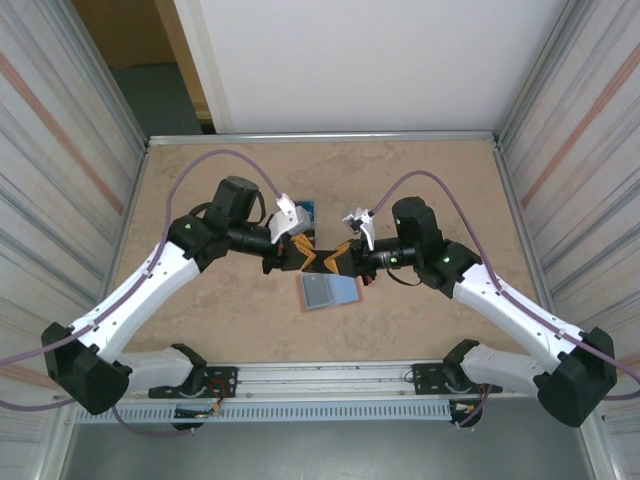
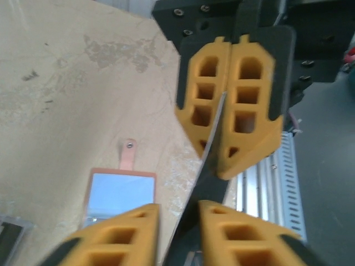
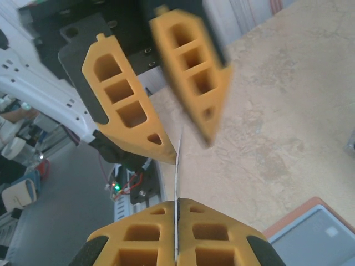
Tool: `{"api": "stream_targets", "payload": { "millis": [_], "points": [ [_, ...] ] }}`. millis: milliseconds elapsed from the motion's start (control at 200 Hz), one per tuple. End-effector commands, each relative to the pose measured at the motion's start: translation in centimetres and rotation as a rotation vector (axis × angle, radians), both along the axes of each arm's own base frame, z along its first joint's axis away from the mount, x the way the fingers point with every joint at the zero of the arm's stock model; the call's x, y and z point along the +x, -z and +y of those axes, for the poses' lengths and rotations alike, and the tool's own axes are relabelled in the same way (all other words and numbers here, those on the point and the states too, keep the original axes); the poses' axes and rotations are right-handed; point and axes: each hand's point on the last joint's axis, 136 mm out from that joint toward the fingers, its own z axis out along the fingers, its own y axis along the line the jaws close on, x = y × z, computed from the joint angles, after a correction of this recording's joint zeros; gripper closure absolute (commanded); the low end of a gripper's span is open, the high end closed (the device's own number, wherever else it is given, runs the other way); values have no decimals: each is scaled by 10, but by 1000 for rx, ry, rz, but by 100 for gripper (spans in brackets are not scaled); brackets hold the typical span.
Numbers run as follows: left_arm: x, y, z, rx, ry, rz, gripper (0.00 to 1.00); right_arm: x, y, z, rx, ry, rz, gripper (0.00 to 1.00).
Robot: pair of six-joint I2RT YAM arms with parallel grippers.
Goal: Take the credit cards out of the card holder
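Slipping risk: if the right gripper (image 3: 177, 209) lets go now, before the left gripper (image 2: 180, 213) has pinched, the card (image 3: 177, 177) drops edge-first to the table (image 1: 230, 315). A skewed squeeze could also twist the thin plastic.
Wallet (image 1: 328, 292): nearest to us, lying open and flat at 6 o'clock of the meeting grippers. Its blue-grey inside faces up, the snap tab sticks out, and nothing touches it.
Right gripper: reaching in from 3 o'clock, jaws clamped flat on one end of the card.
Left gripper: coming in from 9 o'clock, fingers (image 2: 244, 238) standing either side of the card's other end. There's a gap showing and no firm pinch visible.
Card: up in mid-air, edge-on, bridging the two grippers well above the table, just beyond the wallet.
Dark block (image 1: 306, 212): farthest, at 12 o'clock, behind the left wrist.
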Motion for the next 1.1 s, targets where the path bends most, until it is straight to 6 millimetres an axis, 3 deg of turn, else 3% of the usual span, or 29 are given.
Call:
{"api": "stream_targets", "payload": {
  "millis": [0,45,85,145,190,261,311,341,376,501,702,852,1092],
  "points": [
    [2,-9,-1,-8,15,-37,100,-5,-21,2,36,-31,-53,96],
    [8,-5,1,13,-9,-66,100,-2,-19,0,27,-9,-60,85],
    [16,1,5,42,-39,-101,100,3,-16,-2,10,26,-64,68],
    [32,11,12,95,-98,-168,100,12,-14,-8,-15,93,-80,58],
    [47,18,19,136,-144,-216,100,22,-10,-15,-42,171,-88,44],
    [66,24,29,176,-184,-273,100,32,-6,-25,-71,261,-99,38],
    [78,29,35,194,-193,-318,100,37,-2,-30,-90,308,-98,25],
    [86,31,37,199,-198,-354,100,37,-10,-37,-77,340,-117,18],
    [93,35,40,204,-191,-403,100,38,-10,-41,-81,367,-119,0],
    [117,45,45,186,-165,-540,100,48,-12,-60,-121,496,-113,1],
    [148,73,63,234,-148,-483,100,62,-9,-88,-166,676,-103,1],
    [157,107,65,307,-99,-444,100,67,-8,-97,-162,740,-100,1],
    [170,131,59,321,-64,-398,100,67,-7,-95,-162,737,-80,1]
  ]
}}
